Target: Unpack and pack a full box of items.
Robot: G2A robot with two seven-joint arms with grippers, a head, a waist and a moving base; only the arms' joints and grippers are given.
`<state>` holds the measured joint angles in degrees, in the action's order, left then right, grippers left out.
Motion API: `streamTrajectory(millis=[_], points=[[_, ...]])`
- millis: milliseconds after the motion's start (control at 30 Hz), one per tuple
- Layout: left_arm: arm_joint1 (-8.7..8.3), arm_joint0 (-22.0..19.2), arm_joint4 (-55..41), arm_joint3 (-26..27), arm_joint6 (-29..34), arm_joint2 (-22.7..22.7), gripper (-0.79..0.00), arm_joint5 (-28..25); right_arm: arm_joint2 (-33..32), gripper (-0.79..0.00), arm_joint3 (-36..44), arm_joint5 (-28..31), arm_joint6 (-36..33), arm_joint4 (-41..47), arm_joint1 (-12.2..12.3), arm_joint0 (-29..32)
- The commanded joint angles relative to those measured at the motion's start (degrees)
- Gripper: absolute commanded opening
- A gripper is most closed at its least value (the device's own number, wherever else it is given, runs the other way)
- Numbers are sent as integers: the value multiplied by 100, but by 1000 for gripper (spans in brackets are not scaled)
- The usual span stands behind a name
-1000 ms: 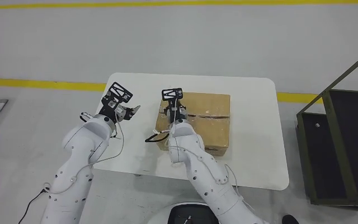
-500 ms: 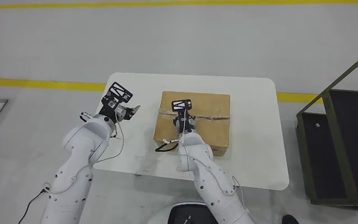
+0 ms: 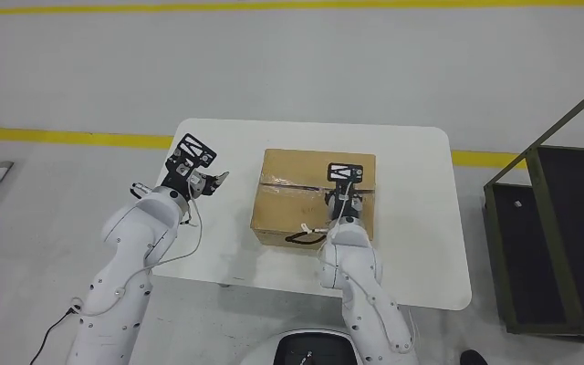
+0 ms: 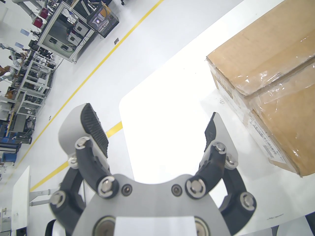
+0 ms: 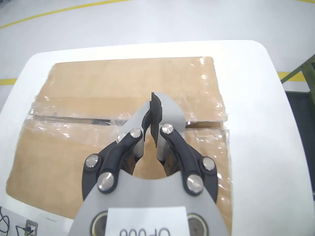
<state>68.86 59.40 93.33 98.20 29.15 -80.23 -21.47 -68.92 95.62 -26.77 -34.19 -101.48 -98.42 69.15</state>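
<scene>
Over the box [image 5: 98, 82], right jaws closed and empty.

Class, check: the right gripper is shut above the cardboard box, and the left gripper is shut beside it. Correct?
No. The left wrist view shows the left gripper open, not shut, beside the cardboard box; the right gripper is shut above it.

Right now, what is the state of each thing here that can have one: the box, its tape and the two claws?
Box: closed, flaps down.
Tape: in place over the seam, wrinkled; a dark gap shows along part of the seam.
Left claw: open, empty, beside the box.
Right claw: shut, empty, over the box's seam.
</scene>
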Motion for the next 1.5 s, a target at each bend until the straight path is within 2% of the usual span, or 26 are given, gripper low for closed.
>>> streamTrajectory(millis=[0,200,433,567,767,900,1067,1167,1333,1467], points=[[0,0,0,0,0,0,0,0,-16,-785,40,-48,20,-48,0,20],[0,0,0,0,0,0,0,0,-106,-785,152,-24,180,-61,2,-16],[0,0,0,0,0,0,0,0,-349,-785,-628,301,304,231,13,-331],[0,0,0,0,0,0,0,0,-344,-785,-668,157,149,213,2,-333],[0,0,0,0,0,0,0,0,-353,-785,-491,-9,-35,169,-5,-213],[0,0,0,0,0,0,0,0,-302,-785,-41,-35,68,240,-18,-196],[0,0,0,0,0,0,0,0,24,-785,409,280,152,121,-35,-223],[0,0,0,0,0,0,0,0,134,-785,155,398,192,38,-44,-312],[0,0,0,0,0,0,0,0,129,-785,-598,157,263,83,-73,-420],[0,0,0,0,0,0,0,0,116,-785,-861,45,236,181,-91,-410]])
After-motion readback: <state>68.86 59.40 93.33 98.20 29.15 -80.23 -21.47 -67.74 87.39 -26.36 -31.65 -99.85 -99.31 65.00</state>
